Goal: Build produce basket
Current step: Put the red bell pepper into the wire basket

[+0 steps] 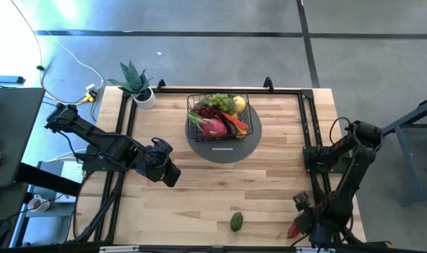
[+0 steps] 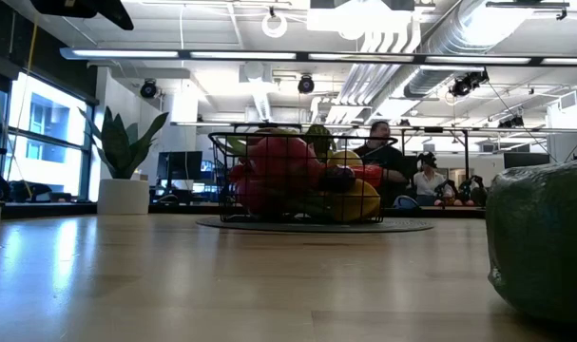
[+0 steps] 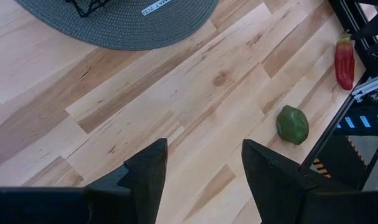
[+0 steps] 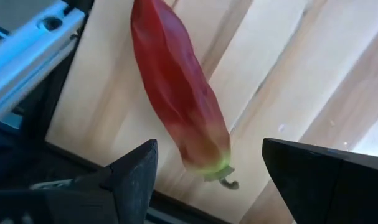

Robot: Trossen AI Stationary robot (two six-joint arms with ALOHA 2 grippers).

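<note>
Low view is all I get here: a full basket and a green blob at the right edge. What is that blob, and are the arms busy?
Observer: It is an avocado, lying alone near the table's front edge.
Operator: Anything else still outside the basket?
Observer: A red chilli at the front right corner, on the wood.
Operator: Is a claw on it?
Observer: No. The right claw hovers open over it; the left claw hangs open over bare wood.

Basket (image 1: 220, 116) sits on mat (image 1: 224, 149), table (image 1: 199, 197) far-centre, produce (image 1: 217, 112) inside. Potted plant (image 1: 139, 88) far-left corner. Avocado (image 1: 236, 222) near edge, chilli (image 1: 293, 229) to its right.
</note>
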